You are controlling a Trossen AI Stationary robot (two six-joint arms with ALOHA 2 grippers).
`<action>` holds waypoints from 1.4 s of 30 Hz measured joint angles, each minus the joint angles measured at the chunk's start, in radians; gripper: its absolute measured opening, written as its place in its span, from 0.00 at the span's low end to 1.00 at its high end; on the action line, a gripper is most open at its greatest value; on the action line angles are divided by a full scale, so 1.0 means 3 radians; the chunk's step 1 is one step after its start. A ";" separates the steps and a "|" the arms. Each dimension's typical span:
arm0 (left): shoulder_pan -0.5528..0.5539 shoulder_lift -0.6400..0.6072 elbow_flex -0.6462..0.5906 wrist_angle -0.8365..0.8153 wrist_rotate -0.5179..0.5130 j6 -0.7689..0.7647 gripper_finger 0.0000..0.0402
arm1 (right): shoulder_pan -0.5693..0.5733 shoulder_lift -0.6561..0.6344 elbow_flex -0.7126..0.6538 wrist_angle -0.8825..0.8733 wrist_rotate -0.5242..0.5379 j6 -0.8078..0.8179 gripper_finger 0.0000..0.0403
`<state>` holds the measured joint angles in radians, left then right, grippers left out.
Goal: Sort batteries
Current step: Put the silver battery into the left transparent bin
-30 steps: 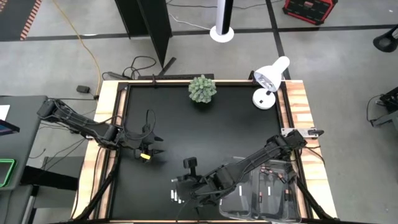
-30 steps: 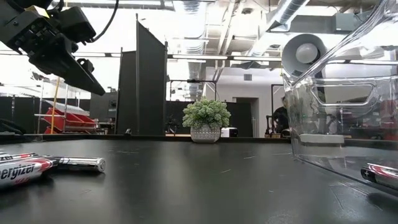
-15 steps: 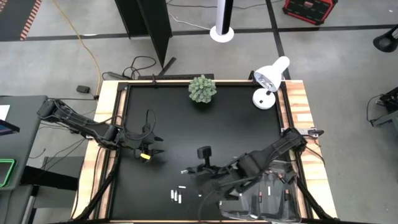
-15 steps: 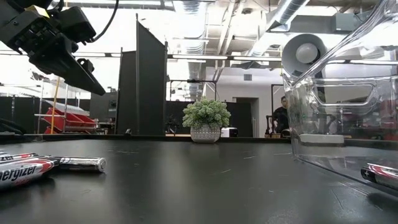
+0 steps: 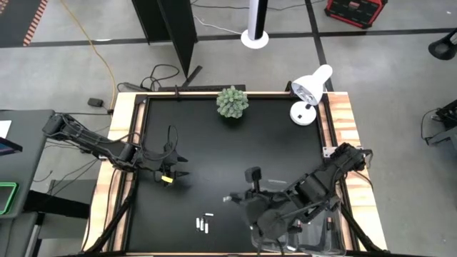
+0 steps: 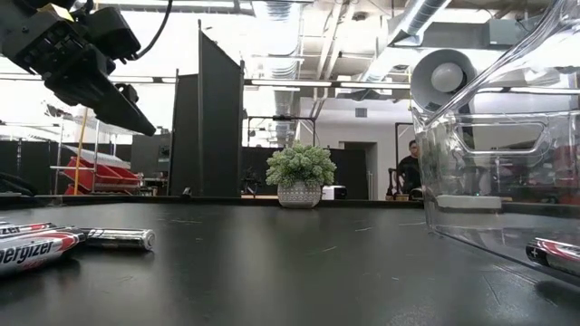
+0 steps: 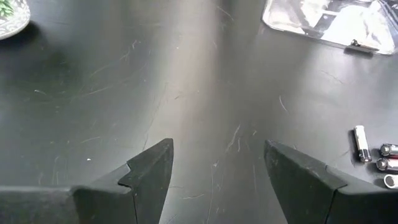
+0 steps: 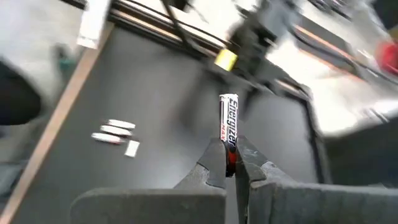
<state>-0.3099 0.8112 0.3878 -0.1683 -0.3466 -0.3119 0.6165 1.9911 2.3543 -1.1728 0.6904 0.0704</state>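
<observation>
Several silver batteries (image 5: pixel 203 224) lie on their sides on the black table near its near edge; they also show as batteries (image 6: pixel 63 243) in the low view and batteries (image 7: pixel 373 155) in the left wrist view. My right gripper (image 5: pixel 240 199) hangs right of them, left of the clear bin (image 5: pixel 308 230), shut on one silver battery (image 8: pixel 229 121). More batteries (image 6: pixel 555 254) lie in the bin. My left gripper (image 7: pixel 217 165) waits open above bare table near the left edge (image 5: pixel 171 175). My right gripper pinches the silver battery by one end (image 8: pixel 229 157) between its two fingers (image 8: pixel 212 163). The rest of the battery sticks out past the fingertips, along the fingers. It is lifted clear of the table, pointing toward the table's left (image 5: pixel 229 198).
A small potted plant (image 5: pixel 232 101) and a white desk lamp (image 5: pixel 308 93) stand along the far edge. The clear bin (image 6: pixel 507 163) fills the near right corner. Bare black table lies between the two arms, framed by a wooden rim (image 5: pixel 341 121).
My right gripper has risen from the group of batteries near the near edge and moved toward the table's right, toward the clear bin, carrying one silver battery clear of the table. The other batteries stay where they lay.
</observation>
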 joint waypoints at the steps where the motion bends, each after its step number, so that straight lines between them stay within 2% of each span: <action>1: 0.0000 0.0000 0.0000 0.0001 -0.0001 -0.0001 0.61 | -0.0005 0.0014 0.0000 -0.0083 0.0116 0.0123 0.02; 4: 0.0000 0.0000 0.0000 0.0002 -0.0001 -0.0003 0.61 | -0.0012 0.0028 -0.0001 -0.0369 0.0397 0.0526 0.02; 7: 0.0000 0.0000 0.0000 0.0003 -0.0001 -0.0004 0.61 | -0.0010 0.0028 -0.0011 -0.0492 0.0471 0.0944 0.02; 16: 0.0000 0.0000 0.0000 0.0006 -0.0001 -0.0010 0.61 | -0.0004 0.0028 -0.0011 -0.0674 0.0436 0.1686 0.02; 27: 0.0000 0.0000 0.0000 0.0005 0.0000 -0.0020 0.61 | -0.0057 0.0029 -0.0012 -0.1334 -0.0532 0.2856 0.02; 32: 0.0000 0.0000 0.0000 0.0005 0.0000 -0.0023 0.61 | -0.0057 0.0033 -0.0077 -0.1318 -0.0937 0.2845 0.02; 37: -0.0001 0.0000 0.0000 0.0005 -0.0001 -0.0023 0.61 | -0.0078 0.0031 -0.0365 -0.1327 -0.1432 0.3016 0.02; 42: 0.0000 0.0000 0.0000 0.0005 -0.0001 -0.0023 0.61 | -0.0035 0.0031 -0.0852 -0.1331 -0.1866 0.3395 0.02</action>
<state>-0.3099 0.8112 0.3878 -0.1669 -0.3470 -0.3187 0.6059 2.0003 2.0988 -1.5721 0.1305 1.0890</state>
